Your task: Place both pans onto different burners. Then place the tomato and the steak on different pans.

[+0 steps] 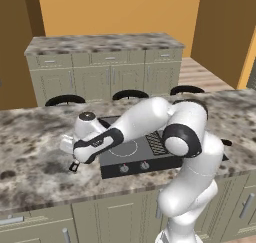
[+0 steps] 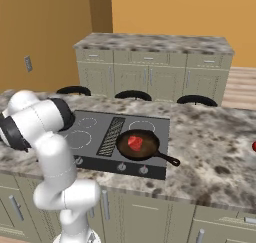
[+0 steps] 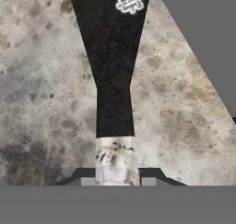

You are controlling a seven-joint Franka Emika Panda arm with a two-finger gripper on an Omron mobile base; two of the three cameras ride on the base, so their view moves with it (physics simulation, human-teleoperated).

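A: One pan of two is placed. Take the cooktop (image 2: pixel 150 124) as reference. The brown pan (image 2: pixel 138 145) sits on its front right burner, with the steak (image 2: pixel 135 143) lying inside it. The front left burner (image 2: pixel 77 139) and the rear burners carry nothing.

B: Location of the black pan?

A: Off the cooktop's left edge, over the stone counter (image 1: pixel 30 157). In the hand view its long black handle (image 3: pixel 113 75) runs away from the camera, and the gripper (image 3: pixel 116 181) is clamped on the handle's light tip. In the left base view the arm covers the pan body, so whether it is lifted or resting cannot be told.

B: Tomato?

A: A red sliver (image 2: pixel 254 146) shows at the picture's edge, on the counter well right of the cooktop; likely the tomato, not confirmed.

B: Remaining work?

A: By my judgement: set the black pan on a free burner, then put the tomato in it.
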